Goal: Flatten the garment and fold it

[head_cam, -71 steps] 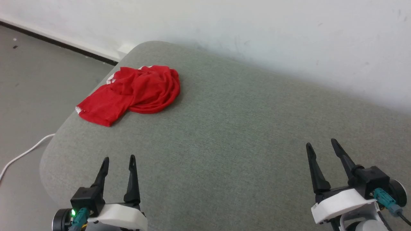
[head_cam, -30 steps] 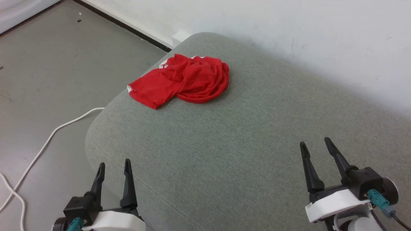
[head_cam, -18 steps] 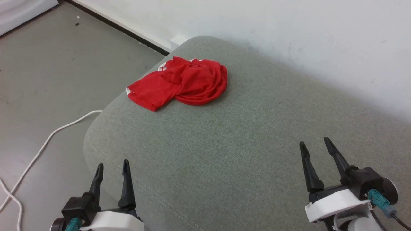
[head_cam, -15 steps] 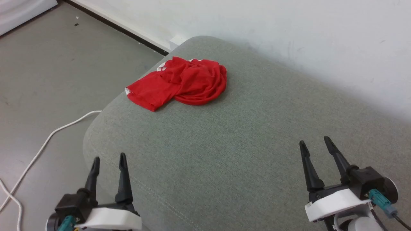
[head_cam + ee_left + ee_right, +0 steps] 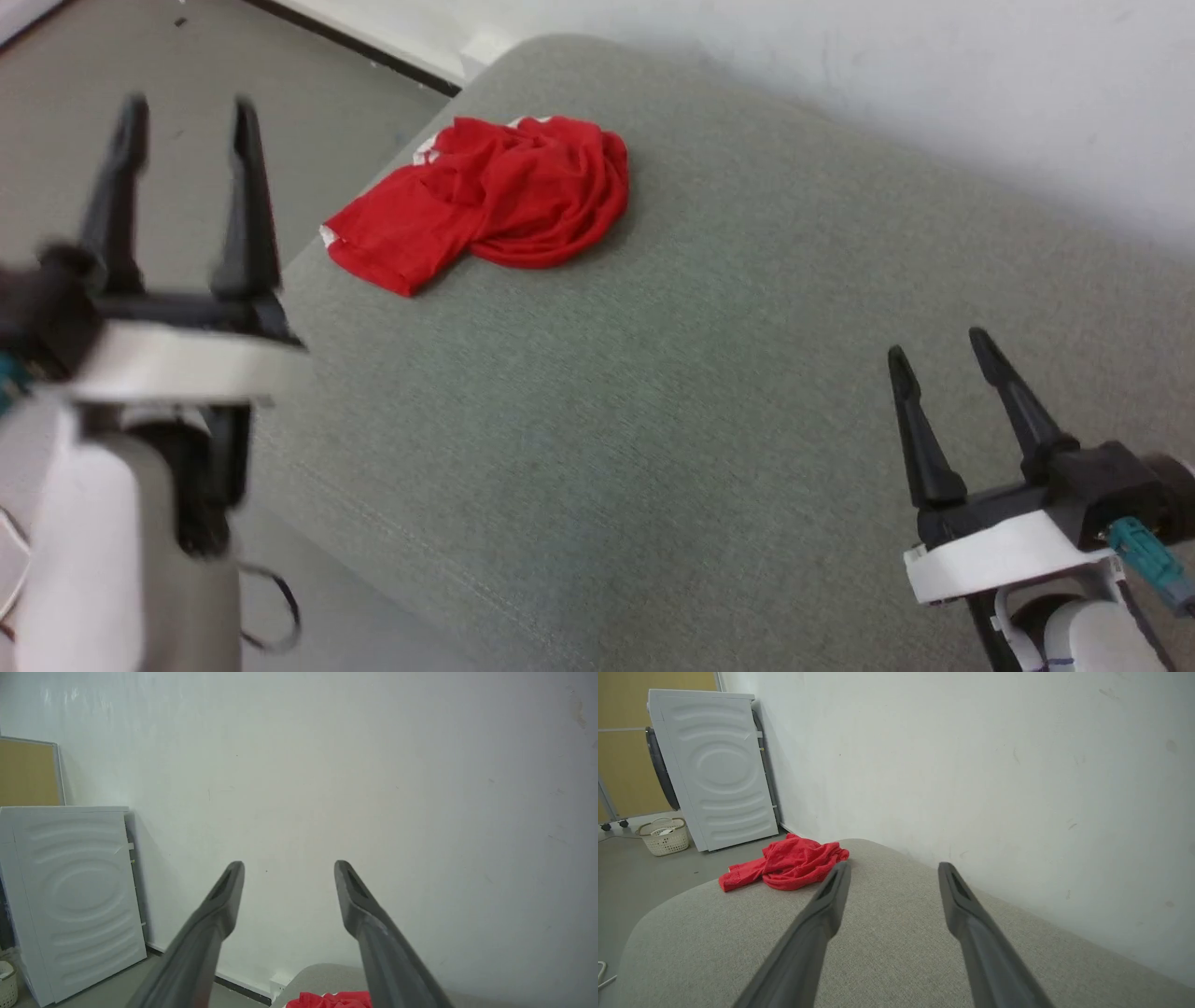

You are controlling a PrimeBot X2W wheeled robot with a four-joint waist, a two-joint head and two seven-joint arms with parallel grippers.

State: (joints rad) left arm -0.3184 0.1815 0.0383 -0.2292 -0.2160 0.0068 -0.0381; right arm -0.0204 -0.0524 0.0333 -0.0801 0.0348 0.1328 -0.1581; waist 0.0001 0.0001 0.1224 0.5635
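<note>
Red shorts (image 5: 485, 196) crumpled at couch (image 5: 653, 392) far-left corner; left hand (image 5: 187, 105) and right hand (image 5: 938, 341) both released, apart from shorts.

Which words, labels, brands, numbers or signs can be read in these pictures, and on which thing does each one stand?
None can be read.
The garment shows white patches at its far edge, but it lies crumpled and no letters can be made out.
The white appliance bears only embossed ovals, no text.
The wall and the grey cushion are plain.
</note>
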